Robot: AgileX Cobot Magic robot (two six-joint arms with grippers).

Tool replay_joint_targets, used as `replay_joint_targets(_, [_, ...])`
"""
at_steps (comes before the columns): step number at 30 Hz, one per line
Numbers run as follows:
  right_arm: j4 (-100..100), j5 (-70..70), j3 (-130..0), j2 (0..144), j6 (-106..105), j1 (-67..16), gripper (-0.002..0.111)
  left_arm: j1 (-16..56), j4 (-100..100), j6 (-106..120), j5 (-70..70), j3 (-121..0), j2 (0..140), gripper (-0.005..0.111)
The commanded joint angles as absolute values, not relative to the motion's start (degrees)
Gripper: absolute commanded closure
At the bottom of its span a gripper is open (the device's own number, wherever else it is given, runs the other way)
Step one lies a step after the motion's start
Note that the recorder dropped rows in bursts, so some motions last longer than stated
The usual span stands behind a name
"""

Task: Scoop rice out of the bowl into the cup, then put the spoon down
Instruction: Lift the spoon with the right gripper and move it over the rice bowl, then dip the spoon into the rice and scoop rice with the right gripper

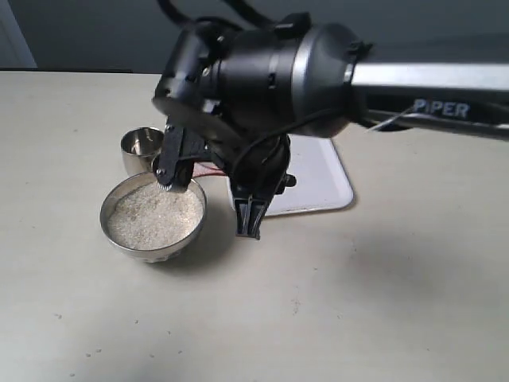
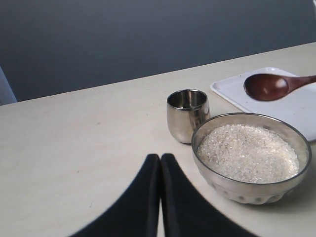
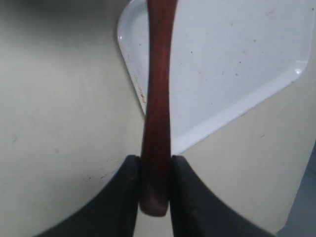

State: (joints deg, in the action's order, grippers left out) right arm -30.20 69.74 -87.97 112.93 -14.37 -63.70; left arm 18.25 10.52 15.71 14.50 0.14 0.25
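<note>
Since the right gripper [image 3: 156, 164] clamps the spoon [image 2: 266, 87] by its handle tip, scoop empty just right of the bowl [image 2: 247, 190], and the left gripper [image 2: 160, 159] rests closed, digging the rice [image 2: 247, 154] may twist it, spilling grains short of the cup [image 2: 187, 117].

Rice [image 1: 153, 215] in bowl [image 1: 153, 252]; cup [image 1: 138, 151] just behind; tray [image 1: 324, 179] right of both

Your left arm's fingers [image 2: 143, 197] sit pressed together at the bottom centre of the frame, above the pale tabletop [image 2: 74, 148]. At right, the bowl [image 2: 247, 190] holds rice [image 2: 247, 150]. The cup [image 2: 186, 116] stands just beside it, and the spoon [image 2: 269, 86] shows empty at upper right, in front of a white tray [image 2: 296, 111].
</note>
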Motion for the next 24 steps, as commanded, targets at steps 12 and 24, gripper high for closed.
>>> replay_joint_targets(12, [-46.66,69.96,-88.25,118.9,-6.61,-68.6,0.109,18.43,10.43,15.56,13.7,0.0,0.0,0.106])
replay_joint_targets(24, [-50.13,69.96,-88.25,120.88,-7.07,-68.7,0.109,18.43,10.43,15.56,13.7,0.0,0.0,0.106])
